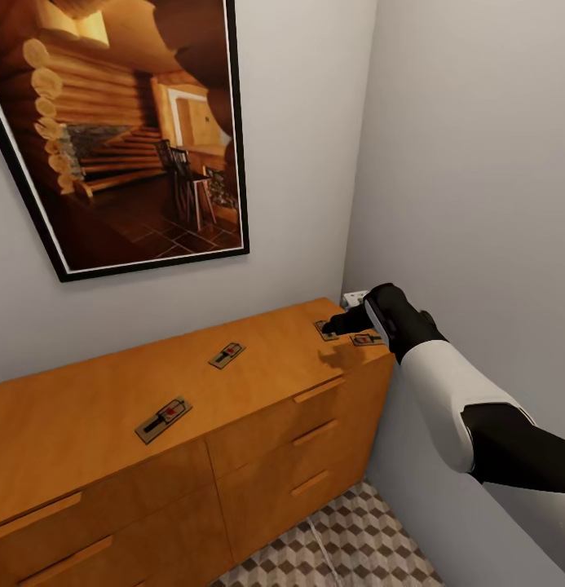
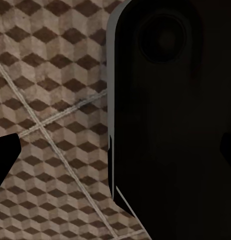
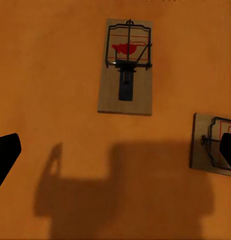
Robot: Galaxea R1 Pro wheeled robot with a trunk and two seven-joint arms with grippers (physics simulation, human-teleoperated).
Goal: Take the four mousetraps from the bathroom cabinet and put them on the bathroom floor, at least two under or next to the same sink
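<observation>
A: Head view, progress?

B: Nothing placed yet, as judged. Four traps are seen on the cabinet (image 1: 86, 408) top: trap 1 (image 1: 163, 419) lower left of centre, trap 2 (image 1: 227, 355) at centre, trap 3 (image 1: 324, 330) and trap 4 (image 1: 366, 339) at centre right, by the cabinet's far end. A patch of floor (image 1: 347, 546) is seen at the bottom, with no trap on it. So all four pick-ups and drops are left, incl. two by the sink.

A: Arm pose there?

B: The right arm is stretched from lower right up to centre right, wrist bent down, right gripper (image 1: 335, 325) just over trap 3, between traps 3 and 4. Contact can't be told. A framed picture (image 1: 123, 130) is hung at upper left.

A: Left wrist view?

B: Cube-pattern floor tiles at left; a dark robot part at right. One dark fingertip (image 2: 4, 160) is seen at lower left, another at the right edge, so the left jaws are judged apart, nothing between.

A: Right wrist view?

B: Aimed down at the cabinet top. One trap lies whole at upper centre, another is cut by the right edge, partly behind a fingertip (image 3: 229, 150). The tips are wide apart at both edges; nothing is gripped. Its shadow is cast at lower centre.
</observation>
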